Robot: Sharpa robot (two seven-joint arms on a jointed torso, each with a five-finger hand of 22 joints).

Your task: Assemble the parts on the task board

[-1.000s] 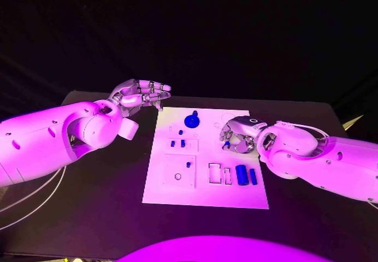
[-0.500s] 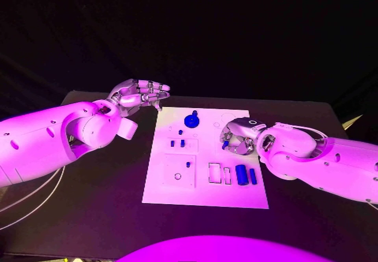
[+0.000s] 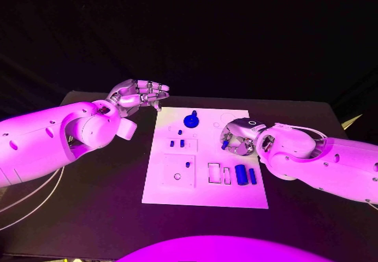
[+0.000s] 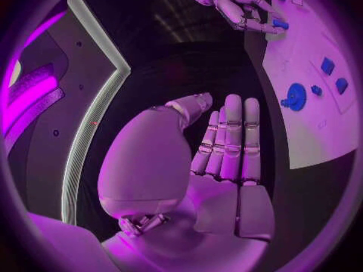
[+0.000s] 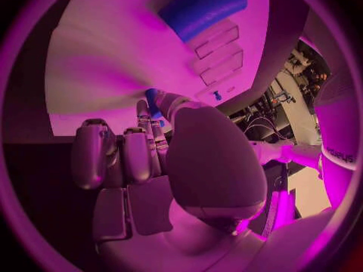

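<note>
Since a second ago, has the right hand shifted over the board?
No, barely if at all. In the head view the right hand sits at the same spot over the task board's right side, just beyond the two blue parts, pinching a small blue part.

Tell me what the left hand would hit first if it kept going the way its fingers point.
Probably nothing soon. The left hand hovers off the task board's far left corner, holding nothing, fingers aimed across the far end. In the left wrist view they point over dark table beside the board. Depth is unclear, so this is a guess.
</note>
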